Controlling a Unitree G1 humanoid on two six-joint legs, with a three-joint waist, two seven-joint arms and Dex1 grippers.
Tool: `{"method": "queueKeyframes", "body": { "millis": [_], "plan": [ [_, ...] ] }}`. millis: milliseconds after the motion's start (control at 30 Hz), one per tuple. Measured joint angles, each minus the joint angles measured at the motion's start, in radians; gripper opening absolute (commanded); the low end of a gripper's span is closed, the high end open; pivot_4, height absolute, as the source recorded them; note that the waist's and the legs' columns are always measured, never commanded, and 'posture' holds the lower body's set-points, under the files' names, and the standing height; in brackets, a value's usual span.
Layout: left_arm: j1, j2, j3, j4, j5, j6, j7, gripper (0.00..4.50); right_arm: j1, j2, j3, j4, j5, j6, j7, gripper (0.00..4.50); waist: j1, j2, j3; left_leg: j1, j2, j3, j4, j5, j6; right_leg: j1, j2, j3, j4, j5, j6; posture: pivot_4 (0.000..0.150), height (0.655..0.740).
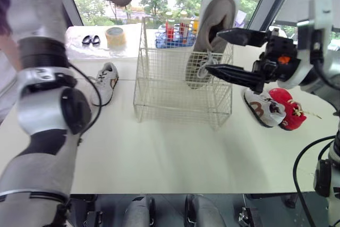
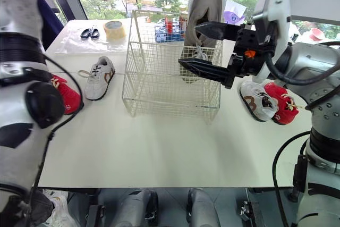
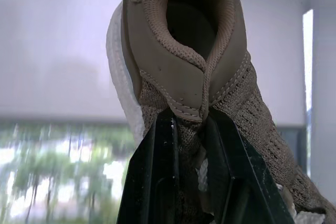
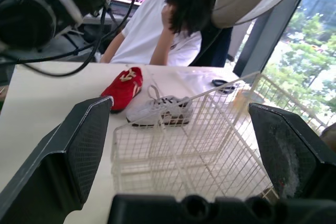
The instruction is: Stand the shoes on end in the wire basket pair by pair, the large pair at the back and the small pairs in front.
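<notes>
A large tan knit shoe (image 1: 212, 30) with a white sole stands on end in the back right of the basket (image 1: 159, 86). Its long axis is upright, heel up, toe down, and its opening faces front. The wire partly screens its lower half. The right gripper (image 1: 212, 50) hangs just right of it, fingers spread wide and holding nothing.

The left gripper (image 3: 190, 121) is raised above the counter (image 1: 159, 152), its fingers pinching the knit upper of the matching held shoe (image 3: 189, 51). The heel opening points away from the wrist, and the toe is cut off.

Small shoes lie flat on the counter: the left white shoe (image 1: 106, 81) beside the basket, the right white shoe (image 1: 263, 107) touching a red shoe (image 1: 287, 109).
</notes>
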Motion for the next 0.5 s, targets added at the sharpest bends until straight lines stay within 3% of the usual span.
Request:
{"method": "queueKeyframes", "body": {
  "millis": [167, 367, 500],
  "plan": [
    [0.055, -0.147, -0.114, 0.027, 0.106, -0.260, 0.045, 0.17, 0.032, -0.056, -0.039, -0.016, 0.031, 0.021, -0.024, 4.50, -0.003, 0.000, 0.000, 0.002, -0.002, 0.001, 0.002, -0.003, 0.006, 0.002, 0.000, 0.002, -0.001, 0.001, 0.000, 0.150, 0.7400],
    [0.134, -0.196, -0.181, 0.178, 0.220, -0.462, 0.131, 0.17, 0.086, -0.084, -0.088, -0.046, 0.064, 0.031, -0.068, 4.50, -0.011, 0.001, -0.001, 0.004, 0.001, 0.000, 0.000, -0.004, 0.007, -0.001, 0.001, 0.003, 0.001, 0.002, -0.001, 0.150, 0.7400],
    [0.239, -0.197, -0.200, 0.222, 0.268, -0.499, 0.187, 0.17, 0.131, -0.101, -0.130, -0.065, 0.099, 0.043, -0.102, 4.50, -0.009, 0.001, -0.001, 0.003, 0.002, 0.000, 0.001, -0.004, 0.007, -0.001, 0.001, 0.003, 0.001, 0.002, -0.001, 0.150, 0.7400]
  ]
}}
